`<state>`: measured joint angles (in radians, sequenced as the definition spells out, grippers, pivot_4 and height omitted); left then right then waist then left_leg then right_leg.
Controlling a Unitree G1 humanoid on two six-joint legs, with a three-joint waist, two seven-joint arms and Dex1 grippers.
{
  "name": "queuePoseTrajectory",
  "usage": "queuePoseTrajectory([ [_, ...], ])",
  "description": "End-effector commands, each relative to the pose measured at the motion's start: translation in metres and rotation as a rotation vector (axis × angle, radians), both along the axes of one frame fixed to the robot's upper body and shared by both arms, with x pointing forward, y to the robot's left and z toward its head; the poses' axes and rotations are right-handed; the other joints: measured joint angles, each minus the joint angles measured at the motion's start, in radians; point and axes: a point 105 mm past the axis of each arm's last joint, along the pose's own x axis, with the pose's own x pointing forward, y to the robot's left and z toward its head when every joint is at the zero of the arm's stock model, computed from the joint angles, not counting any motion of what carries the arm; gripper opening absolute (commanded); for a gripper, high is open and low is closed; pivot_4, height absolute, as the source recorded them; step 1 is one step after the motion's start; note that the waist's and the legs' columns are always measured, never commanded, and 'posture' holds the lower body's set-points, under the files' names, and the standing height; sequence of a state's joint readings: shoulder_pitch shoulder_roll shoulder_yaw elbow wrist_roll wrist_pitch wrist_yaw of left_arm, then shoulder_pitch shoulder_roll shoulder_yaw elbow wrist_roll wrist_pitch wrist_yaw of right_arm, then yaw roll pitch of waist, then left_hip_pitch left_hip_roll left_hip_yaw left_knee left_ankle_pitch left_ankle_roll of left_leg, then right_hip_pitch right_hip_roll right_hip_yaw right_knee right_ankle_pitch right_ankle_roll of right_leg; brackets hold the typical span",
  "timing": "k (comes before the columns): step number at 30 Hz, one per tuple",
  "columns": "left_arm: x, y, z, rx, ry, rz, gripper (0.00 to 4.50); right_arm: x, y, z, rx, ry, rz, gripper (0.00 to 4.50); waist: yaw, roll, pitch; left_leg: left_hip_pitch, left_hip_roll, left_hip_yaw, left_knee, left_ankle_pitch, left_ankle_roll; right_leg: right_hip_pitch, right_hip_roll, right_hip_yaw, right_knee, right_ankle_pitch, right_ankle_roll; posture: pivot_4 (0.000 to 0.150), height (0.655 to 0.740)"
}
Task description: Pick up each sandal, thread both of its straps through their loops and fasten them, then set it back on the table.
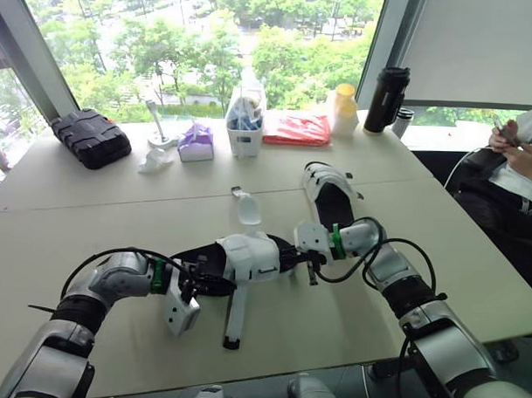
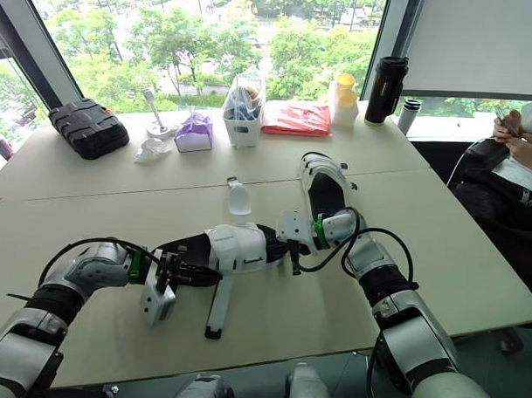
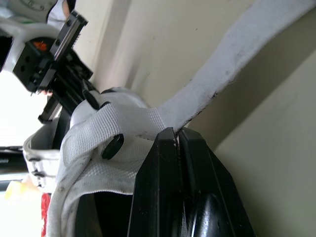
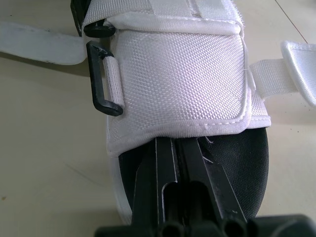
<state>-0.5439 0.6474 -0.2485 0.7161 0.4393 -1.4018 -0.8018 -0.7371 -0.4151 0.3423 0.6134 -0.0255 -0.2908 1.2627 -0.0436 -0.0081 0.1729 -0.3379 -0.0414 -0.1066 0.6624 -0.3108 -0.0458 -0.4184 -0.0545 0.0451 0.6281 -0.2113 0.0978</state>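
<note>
At 12 o'clock on the pale worktop [image 1: 91,210], we see a white plastic basket [image 1: 244,139] holding blue items. The white-and-black fabric sandal [image 1: 251,255] is mid-worktop. Our left tool [image 3: 174,131] is pinched closed on its loose white strap [image 1: 236,316], and our right tool [image 4: 175,140] is clamped on its toe. The sandal's other white strap lies just beyond, and a second matching sandal [image 1: 329,194] is at 1 o'clock.

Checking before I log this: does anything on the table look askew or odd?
On the near sandal, the long white strap is unfastened, trailing loose across the table toward the near edge. Nothing looks spilled or damaged.
</note>
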Motion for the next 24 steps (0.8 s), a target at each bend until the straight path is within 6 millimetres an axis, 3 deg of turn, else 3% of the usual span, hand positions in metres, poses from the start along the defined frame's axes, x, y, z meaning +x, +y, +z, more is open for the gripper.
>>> queuePoseTrajectory([
  [1, 0.006, 0.008, -0.006, 0.035, 0.017, 0.049, 0.89, -0.001, -0.001, -0.011, -0.05, 0.023, 0.001, 0.0, 0.0, 0.0, 0.0, 0.0, 0.0, 0.0, 0.0, 0.0, 0.0, 0.0, 0.0, 0.0, 0.0, 0.0, 0.0, 0.15, 0.74],
  [3, 0.008, 0.008, -0.006, 0.021, 0.026, 0.072, 1.76, -0.001, -0.001, -0.01, -0.05, 0.021, 0.003, 0.0, 0.0, 0.0, 0.0, 0.0, 0.0, 0.0, 0.0, 0.0, 0.0, 0.0, 0.0, 0.0, 0.0, 0.0, 0.0, 0.15, 0.74],
  [9, 0.001, 0.015, -0.004, -0.095, 0.169, 0.162, 1.76, -0.001, -0.002, -0.01, -0.053, 0.016, 0.005, 0.0, -0.002, 0.001, 0.0, 0.0, 0.001, -0.001, 0.0, 0.0, 0.0, 0.0, 0.0, 0.0, 0.001, 0.0, 0.0, 0.15, 0.74],
  [13, -0.007, 0.025, 0.005, -0.242, 0.365, 0.285, 1.76, -0.001, -0.002, -0.01, -0.055, 0.013, 0.008, 0.0, -0.007, 0.002, 0.0, 0.0, 0.003, -0.003, 0.0, -0.001, 0.001, -0.002, 0.001, 0.0, 0.001, -0.001, -0.001, 0.15, 0.74],
  [15, -0.018, 0.034, 0.005, -0.341, 0.599, 0.399, 1.76, -0.002, -0.003, -0.009, -0.057, 0.013, 0.011, 0.0, -0.012, 0.003, 0.001, -0.001, 0.005, -0.003, -0.001, -0.002, 0.003, -0.003, 0.001, 0.001, 0.002, -0.002, -0.002, 0.15, 0.74],
  [18, -0.031, 0.036, 0.007, -0.405, 0.803, 0.464, 1.76, -0.003, -0.004, -0.009, -0.056, 0.013, 0.014, 0.0, -0.007, 0.004, 0.002, -0.001, 0.005, -0.003, -0.001, -0.003, 0.005, -0.004, 0.0, 0.001, 0.002, -0.003, -0.003, 0.15, 0.74],
  [24, -0.082, 0.032, 0.019, -0.62, 1.612, 0.563, 1.76, -0.008, -0.003, -0.008, -0.053, 0.019, 0.03, 0.0, -0.004, 0.004, 0.006, -0.002, 0.006, -0.004, -0.001, -0.004, 0.006, -0.004, 0.002, 0.001, 0.002, -0.01, -0.004, 0.15, 0.74],
])
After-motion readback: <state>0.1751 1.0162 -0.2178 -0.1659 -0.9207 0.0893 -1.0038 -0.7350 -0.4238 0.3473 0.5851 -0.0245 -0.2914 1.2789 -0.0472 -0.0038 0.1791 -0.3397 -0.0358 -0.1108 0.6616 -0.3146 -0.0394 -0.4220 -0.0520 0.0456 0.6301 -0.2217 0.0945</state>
